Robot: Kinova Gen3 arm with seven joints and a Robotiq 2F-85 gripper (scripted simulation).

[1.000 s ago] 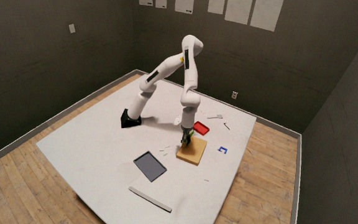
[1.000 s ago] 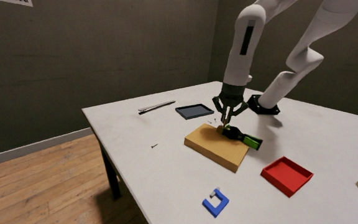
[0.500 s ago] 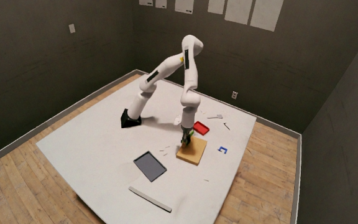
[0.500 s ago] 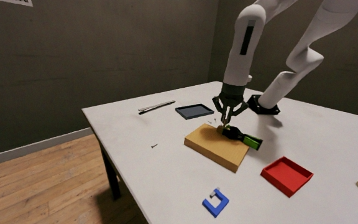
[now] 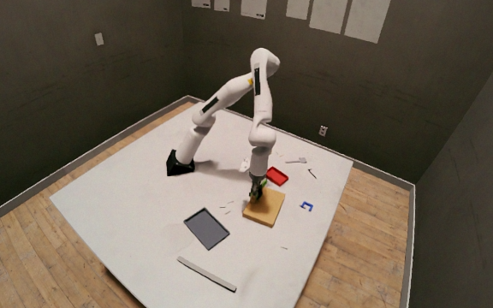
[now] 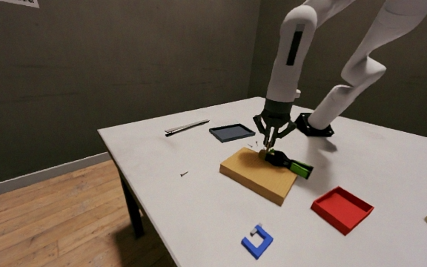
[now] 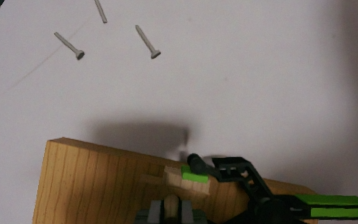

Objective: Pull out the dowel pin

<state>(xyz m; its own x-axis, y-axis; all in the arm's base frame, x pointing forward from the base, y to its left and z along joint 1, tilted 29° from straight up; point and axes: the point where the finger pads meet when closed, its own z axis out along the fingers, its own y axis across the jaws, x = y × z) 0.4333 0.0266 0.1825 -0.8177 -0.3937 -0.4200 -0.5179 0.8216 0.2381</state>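
Note:
My gripper point(image 5: 255, 197) point(image 6: 268, 145) point(image 7: 171, 214) points down over the bench board point(image 5: 268, 211) point(image 6: 252, 170) point(image 7: 75, 185). It is shut on the dowel pin point(image 7: 171, 201), whose round wooden end shows between the fingers in the wrist view. The black and green spring clamp point(image 6: 278, 159) point(image 7: 243, 171) sits at the board's edge beside the fingers, its handles sticking out past the board. One green jaw pad rests on pale wood point(image 7: 202, 187). The small block shows just above the fingers in the wrist view. How deep the pin sits in its hole, and any gap at the stop, cannot be told.
A dark grey tray point(image 5: 206, 228) point(image 6: 232, 133), a red tray point(image 5: 277, 176) point(image 6: 342, 209) and a blue C-shaped clamp point(image 5: 307, 204) point(image 6: 257, 241) lie around the board. Several screws lie near it, including one screw point(image 7: 147, 42). A long grey bar point(image 5: 205, 274) lies farther off.

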